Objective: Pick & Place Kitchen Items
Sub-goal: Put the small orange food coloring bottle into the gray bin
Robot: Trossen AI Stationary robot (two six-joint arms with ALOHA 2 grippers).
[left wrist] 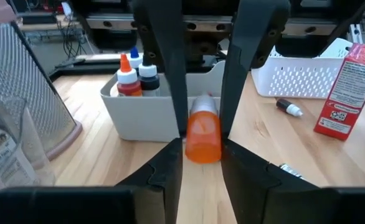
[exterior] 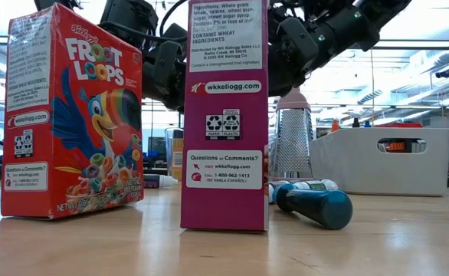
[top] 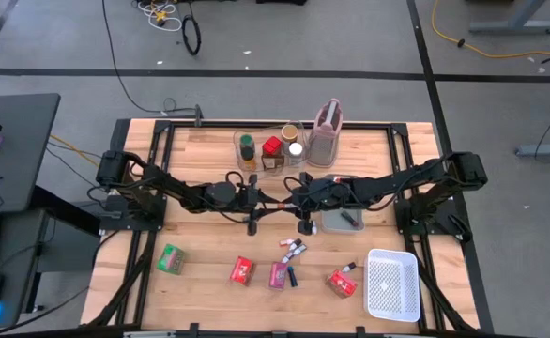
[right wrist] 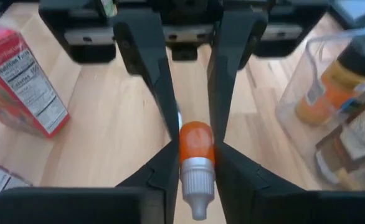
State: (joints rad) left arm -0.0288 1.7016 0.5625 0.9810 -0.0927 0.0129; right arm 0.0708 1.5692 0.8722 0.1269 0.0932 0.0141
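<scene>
Above the table's middle, a small orange bottle [left wrist: 202, 132] with a silvery cap [right wrist: 197, 180] lies level between my two arms. My left gripper [left wrist: 202, 148] and my right gripper [right wrist: 197, 149] meet it tip to tip from opposite sides, both shut on it. In the high view they meet at the centre, left gripper [top: 267, 200] and right gripper [top: 291, 200]. On the near half of the table lie a green packet [top: 172, 258], red packets [top: 242, 270], a pink packet [top: 278, 274] and tiny bottles [top: 294, 249]. My left gripper pinches the bottle's orange body at its base end [left wrist: 201, 149] between two fingers. They come level from the table's left and lie along the bottle, which is clear of the table. My right gripper pinches the orange body near the neck [right wrist: 197, 146] between two fingers, slanting down from the table's right. The silvery cap reaches back between the fingers toward the wrist.
A clear bin [top: 256, 141] of spice jars and a box grater with a pinkish top [top: 328, 131] stand at the far middle. A grey tray [top: 336, 223] with bottles sits under my right arm. A white mesh basket [top: 392, 284] is at the near right.
</scene>
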